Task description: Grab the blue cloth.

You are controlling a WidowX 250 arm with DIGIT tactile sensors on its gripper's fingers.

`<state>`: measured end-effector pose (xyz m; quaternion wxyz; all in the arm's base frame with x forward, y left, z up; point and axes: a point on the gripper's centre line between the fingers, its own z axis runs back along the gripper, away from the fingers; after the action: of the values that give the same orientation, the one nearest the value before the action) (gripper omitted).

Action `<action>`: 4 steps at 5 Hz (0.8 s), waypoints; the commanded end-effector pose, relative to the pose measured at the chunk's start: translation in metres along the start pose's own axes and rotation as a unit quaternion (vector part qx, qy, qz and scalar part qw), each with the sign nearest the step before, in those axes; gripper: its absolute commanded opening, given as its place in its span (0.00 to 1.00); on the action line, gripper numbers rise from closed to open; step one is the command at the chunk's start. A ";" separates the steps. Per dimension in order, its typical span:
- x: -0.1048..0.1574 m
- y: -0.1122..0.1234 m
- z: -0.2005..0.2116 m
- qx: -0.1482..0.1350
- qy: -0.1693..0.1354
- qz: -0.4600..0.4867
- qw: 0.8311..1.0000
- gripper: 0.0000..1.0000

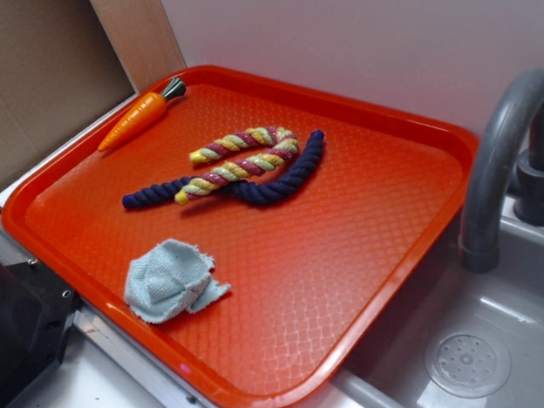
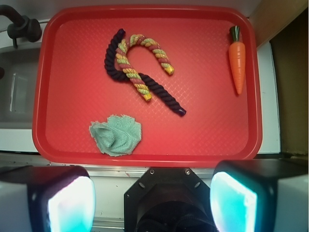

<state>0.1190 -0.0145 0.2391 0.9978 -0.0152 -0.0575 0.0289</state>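
Blue cloth (image 2: 116, 135) beyond the open claw (image 2: 152, 195)

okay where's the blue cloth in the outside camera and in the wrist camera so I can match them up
Exterior: the blue cloth lies crumpled at lower left, near the tray's front edge.
Wrist: the blue cloth sits lower left of centre, near the tray's bottom rim.
Shared landmark: the dark navy rope, curved mid-tray, crossed with the multicoloured rope.
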 end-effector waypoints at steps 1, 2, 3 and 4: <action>0.011 -0.040 -0.097 0.015 -0.045 -0.178 0.983 1.00; -0.008 -0.052 -0.144 -0.030 -0.029 -0.233 0.972 1.00; -0.022 -0.064 -0.188 -0.116 0.005 -0.207 0.972 1.00; -0.029 -0.080 -0.220 -0.056 -0.004 -0.236 0.970 1.00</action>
<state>0.1261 -0.0954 0.0208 0.9783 -0.0610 -0.0626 -0.1881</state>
